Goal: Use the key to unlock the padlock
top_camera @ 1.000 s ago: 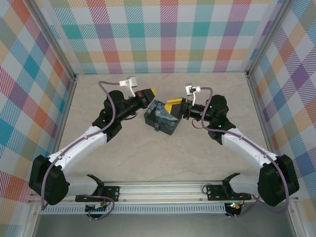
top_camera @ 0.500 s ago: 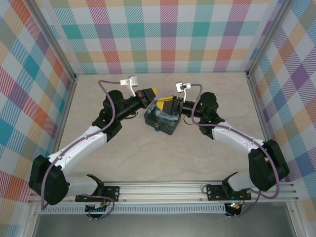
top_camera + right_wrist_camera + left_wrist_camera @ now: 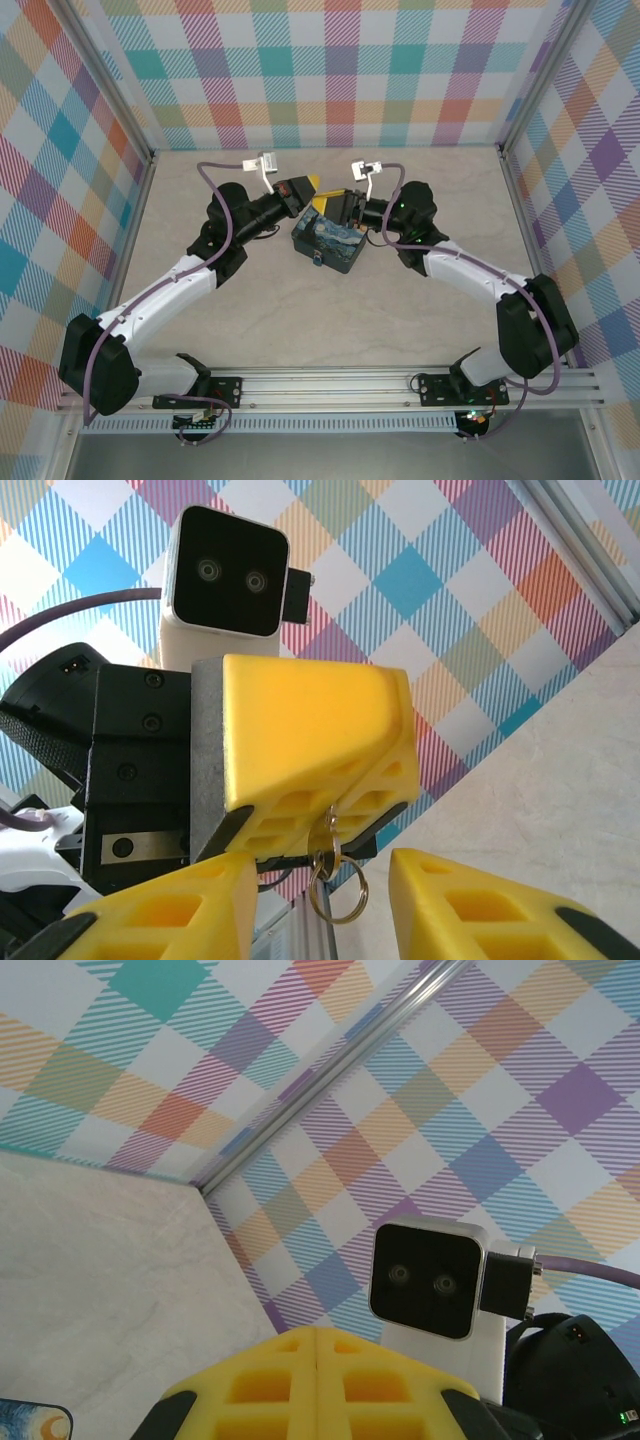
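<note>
In the right wrist view my left gripper (image 3: pixel 332 802) is shut on the key (image 3: pixel 328 830), a small metal key with a wire ring (image 3: pixel 338 885) hanging below it. My right gripper (image 3: pixel 322 920) is open, and its yellow fingers (image 3: pixel 170 910) stand either side of and just below that ring. From above, the left gripper (image 3: pixel 305 187) and right gripper (image 3: pixel 326 205) nearly meet over the far edge of the Starry Night tin (image 3: pixel 332 245). The tiny blue-teal padlock (image 3: pixel 316 262) hangs at the tin's near edge. The left wrist view has my own fingers (image 3: pixel 280 1385) pressed together.
The tin's corner (image 3: pixel 30 1422) peeks in at the bottom left of the left wrist view, and the right wrist's camera (image 3: pixel 425 1280) faces it closely. Checked walls (image 3: pixel 330 70) enclose the beige table (image 3: pixel 330 320) on three sides. Bare tabletop lies in front of the tin.
My right gripper has swung left and away from me, from beside the tin up to the left gripper's fingertips. The left arm and the tin have stayed put.
</note>
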Robot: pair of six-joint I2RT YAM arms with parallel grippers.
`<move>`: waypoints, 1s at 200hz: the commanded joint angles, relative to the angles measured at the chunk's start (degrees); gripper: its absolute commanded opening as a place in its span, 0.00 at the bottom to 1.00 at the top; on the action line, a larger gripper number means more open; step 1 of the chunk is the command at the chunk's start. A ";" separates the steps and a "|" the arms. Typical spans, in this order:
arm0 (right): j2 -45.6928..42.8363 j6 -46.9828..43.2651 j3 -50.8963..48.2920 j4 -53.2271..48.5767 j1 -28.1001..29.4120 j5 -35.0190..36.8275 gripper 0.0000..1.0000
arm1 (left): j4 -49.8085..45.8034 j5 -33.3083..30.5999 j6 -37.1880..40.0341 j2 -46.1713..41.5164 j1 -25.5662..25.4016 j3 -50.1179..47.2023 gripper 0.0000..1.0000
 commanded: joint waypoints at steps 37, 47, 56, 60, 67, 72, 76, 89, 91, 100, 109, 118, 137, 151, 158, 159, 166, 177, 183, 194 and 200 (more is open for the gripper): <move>2.21 1.20 2.71 2.52 0.49 0.37 0.30 | 2.82 1.17 -0.69 0.36 -0.78 1.70 0.00; 2.34 1.28 2.80 2.54 0.49 0.56 0.27 | 2.75 1.18 -0.69 0.25 -0.78 1.64 0.00; 2.38 1.37 2.83 2.60 0.45 0.70 0.26 | 2.72 1.16 -0.69 0.35 -0.78 1.55 0.00; 2.43 1.41 2.82 2.63 0.48 0.79 0.25 | 2.72 1.18 -0.70 0.35 -0.78 1.55 0.00; 2.47 1.50 2.82 2.78 0.49 0.84 0.24 | 2.72 1.27 -0.63 0.38 -0.78 1.56 0.00; 2.56 1.58 2.80 2.78 0.47 0.83 0.24 | 2.73 1.38 -0.71 0.43 -0.78 1.55 0.00; 2.56 1.67 2.80 2.88 0.51 0.88 0.23 | 2.72 1.40 -0.67 0.46 -0.78 1.56 0.00; 2.74 1.89 2.89 2.85 0.55 0.83 0.21 | 2.85 1.39 -0.70 0.42 -0.82 1.43 0.00; 2.74 1.86 2.95 2.88 0.61 0.83 0.21 | 2.86 1.37 -0.64 0.42 -0.81 1.42 0.00; 2.83 1.89 3.06 2.87 0.58 0.74 0.19 | 2.87 1.27 -0.66 0.47 -0.78 1.41 0.00; 2.82 1.81 3.06 2.75 0.62 0.74 0.18 | 2.83 1.18 -0.71 0.46 -0.78 1.30 0.00; 2.82 1.76 2.92 2.55 0.58 0.75 0.17 | 2.87 1.10 -0.61 0.42 -0.78 1.33 0.00; 2.57 1.59 2.49 2.29 0.58 0.94 0.15 | 2.81 0.59 -0.61 0.42 -0.79 1.11 0.00; 2.16 1.44 1.95 1.93 0.58 1.05 0.11 | 2.87 0.05 -0.58 0.31 -0.83 0.93 0.00; 1.97 1.33 1.71 1.62 0.58 1.23 0.10 | 2.90 -0.17 -0.55 0.24 -0.86 0.77 0.00; 1.92 1.28 1.68 1.60 0.62 1.25 0.09 | 2.94 -0.24 -0.63 0.20 -0.82 0.76 0.00; 1.65 1.13 1.37 1.28 0.58 1.44 0.07 | 2.92 -0.63 -0.55 0.09 -0.79 0.68 0.00; 1.11 0.81 0.97 0.69 0.56 1.77 0.04 | 2.90 -1.17 -0.54 -0.16 -0.79 0.45 0.00; 0.87 0.59 0.77 0.13 0.58 2.03 0.02 | 2.89 -1.43 -0.46 -0.32 -0.84 0.33 0.00; 0.30 -0.04 0.45 -0.87 0.56 2.36 0.01 | 2.89 -1.84 -0.41 -0.63 -0.78 0.22 0.00; 0.00 -0.42 0.30 -1.50 0.62 2.61 0.00 | 2.83 -1.98 -0.36 -0.72 -0.82 0.20 0.00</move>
